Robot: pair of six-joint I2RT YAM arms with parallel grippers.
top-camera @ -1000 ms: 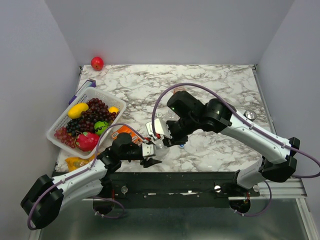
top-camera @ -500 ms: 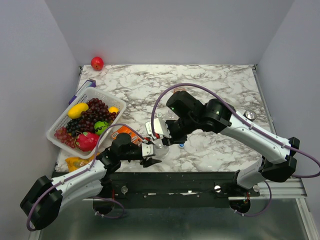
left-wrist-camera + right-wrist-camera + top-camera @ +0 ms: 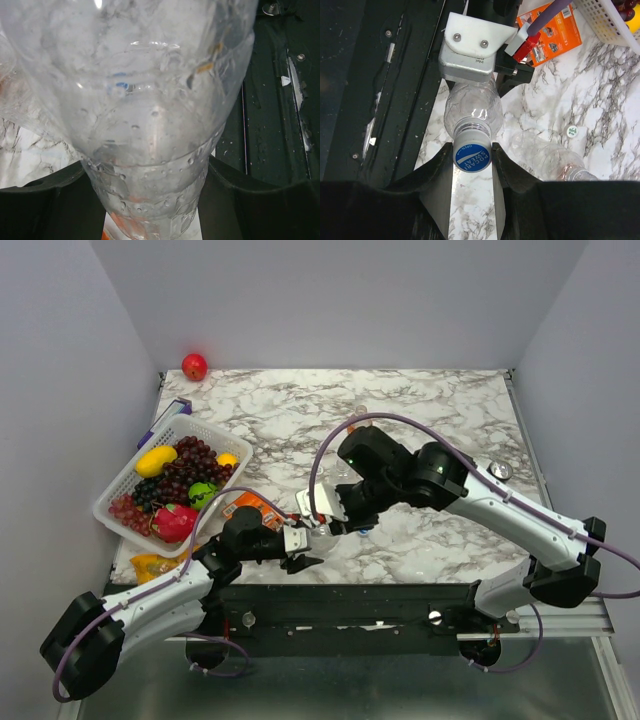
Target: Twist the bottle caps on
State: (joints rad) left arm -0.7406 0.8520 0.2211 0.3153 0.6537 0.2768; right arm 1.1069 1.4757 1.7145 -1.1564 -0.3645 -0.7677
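My left gripper (image 3: 300, 542) is shut on the body of a clear bottle (image 3: 150, 125), which it holds low over the table's near edge. The bottle fills the left wrist view, between the dark fingers (image 3: 45, 200). In the right wrist view the same bottle (image 3: 472, 110) points its neck at the camera. A blue cap (image 3: 472, 156) sits on that neck. My right gripper (image 3: 472, 161) is shut on that cap, one finger on each side. A second clear bottle (image 3: 555, 160) lies on the marble beside it. A small whitish cap (image 3: 571, 131) lies loose. The orange bottle is not plainly in view.
A white basket (image 3: 118, 502) of fruit stands at the left, with an orange box (image 3: 250, 508) beside it near my left arm. A red apple (image 3: 194, 366) lies at the back left corner. A small round grey object (image 3: 501, 471) sits at the right. The black table front (image 3: 370, 75) runs under the held bottle.
My right arm has shifted slightly to the right and nearer the front edge, its gripper staying on the cap. The left arm and the bottle have hardly moved.
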